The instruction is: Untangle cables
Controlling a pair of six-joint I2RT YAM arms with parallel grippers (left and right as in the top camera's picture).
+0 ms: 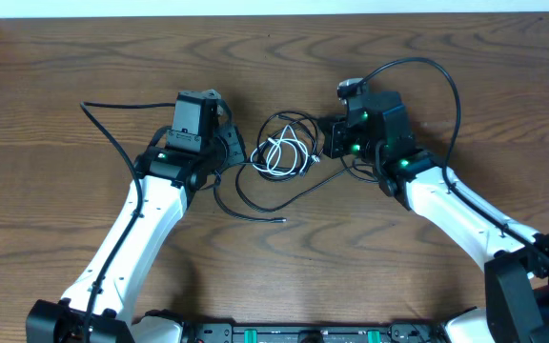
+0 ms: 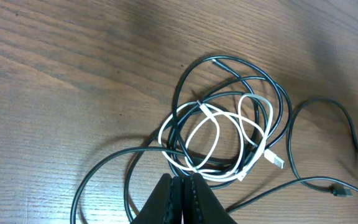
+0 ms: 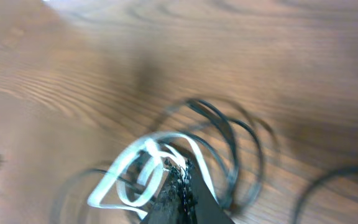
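Observation:
The cables lie in one tangle [image 1: 284, 151] on the wooden table between my two grippers. A shorter white cable [image 1: 279, 155] is looped inside several black cable loops [image 1: 289, 119]. In the left wrist view the white cable [image 2: 215, 134] winds through the black loops [image 2: 229, 62], and its plug [image 2: 275, 158] points right. My left gripper [image 1: 236, 152] [image 2: 180, 183] is shut and empty, its tip just short of the tangle's near edge. My right gripper [image 1: 324, 140] [image 3: 182, 174] is shut at the tangle's right edge. That view is blurred, with the white cable [image 3: 135, 171] around the tip, so any grip is unclear.
One black cable trails from the tangle toward the front and ends at a free tip [image 1: 280, 217]. Another black cable with a plug [image 2: 340, 190] curves to the right of the tangle. Thicker black arm wires [image 1: 112, 143] [image 1: 441, 76] arc over the table.

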